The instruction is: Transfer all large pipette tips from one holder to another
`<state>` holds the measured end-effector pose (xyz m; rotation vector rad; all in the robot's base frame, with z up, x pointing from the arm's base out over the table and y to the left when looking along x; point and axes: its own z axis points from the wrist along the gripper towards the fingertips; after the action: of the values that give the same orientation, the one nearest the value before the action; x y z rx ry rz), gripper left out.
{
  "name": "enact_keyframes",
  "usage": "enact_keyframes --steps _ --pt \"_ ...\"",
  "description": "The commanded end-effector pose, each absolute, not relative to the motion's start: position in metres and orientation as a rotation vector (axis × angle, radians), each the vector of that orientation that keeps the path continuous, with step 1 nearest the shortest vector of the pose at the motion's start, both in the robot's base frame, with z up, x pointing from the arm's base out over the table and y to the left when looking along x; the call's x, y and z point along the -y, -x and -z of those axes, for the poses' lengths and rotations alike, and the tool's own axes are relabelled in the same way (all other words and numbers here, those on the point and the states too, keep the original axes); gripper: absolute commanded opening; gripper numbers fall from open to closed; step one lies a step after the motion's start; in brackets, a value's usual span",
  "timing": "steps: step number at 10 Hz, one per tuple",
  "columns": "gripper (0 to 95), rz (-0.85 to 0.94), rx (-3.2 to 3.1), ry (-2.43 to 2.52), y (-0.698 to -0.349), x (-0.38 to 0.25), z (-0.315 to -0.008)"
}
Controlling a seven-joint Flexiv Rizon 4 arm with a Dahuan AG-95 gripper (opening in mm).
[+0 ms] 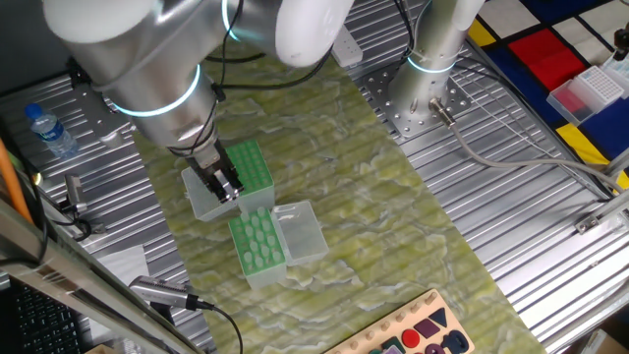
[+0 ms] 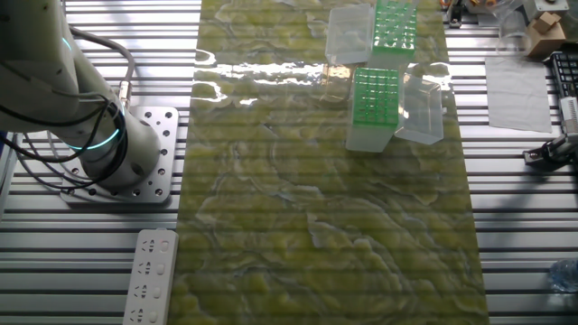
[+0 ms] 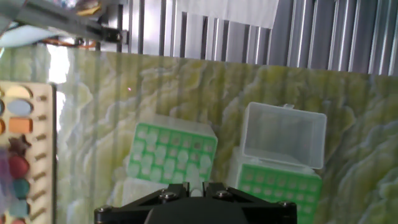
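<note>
While the arm (image 1: pixel 157 69) leans over the green mat (image 1: pixel 393 226), wrist pointing down, gripper (image 1: pixel 227 189) high above two green racks, far rack (image 1: pixel 246 169), near rack (image 1: pixel 257 242) holding pale tips (image 1: pixel 261 236), fingers (image 3: pixel 194 186) nearly closed around a whitish tip (image 3: pixel 194 185), lids (image 1: pixel 305 232) open.

Hand (image 1: pixel 227 189) high above two green racks (image 1: pixel 257 240).

Robotics lab/test bench. Ribbed aluminium tabletop (image 2: pixel 271 271) w/ green marbled mat (image 2: pixel 325 208) at centre. Arm base bolted to perforated plate (image 2: pixel 153 144), left of frame. Cables (image 1: pixel 511 162) across right side, power strip (image 2: pixel 149 280) lower left. Green pipette-tip racks (image 2: pixel 373 106) upper centre, water bottle (image 1: pixel 49 131) at left edge.
</note>
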<state>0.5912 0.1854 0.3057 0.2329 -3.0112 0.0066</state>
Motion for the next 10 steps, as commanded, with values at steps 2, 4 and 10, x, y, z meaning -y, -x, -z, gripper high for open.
enact_keyframes --steps 2,4,10 --pt "0.0 -0.082 2.92 -0.473 -0.578 -0.158 -0.317" --pt "0.0 -0.081 2.885 -0.568 -0.562 -0.132 -0.316" --pt "0.0 -0.124 2.794 -0.816 -0.511 -0.077 -0.295"
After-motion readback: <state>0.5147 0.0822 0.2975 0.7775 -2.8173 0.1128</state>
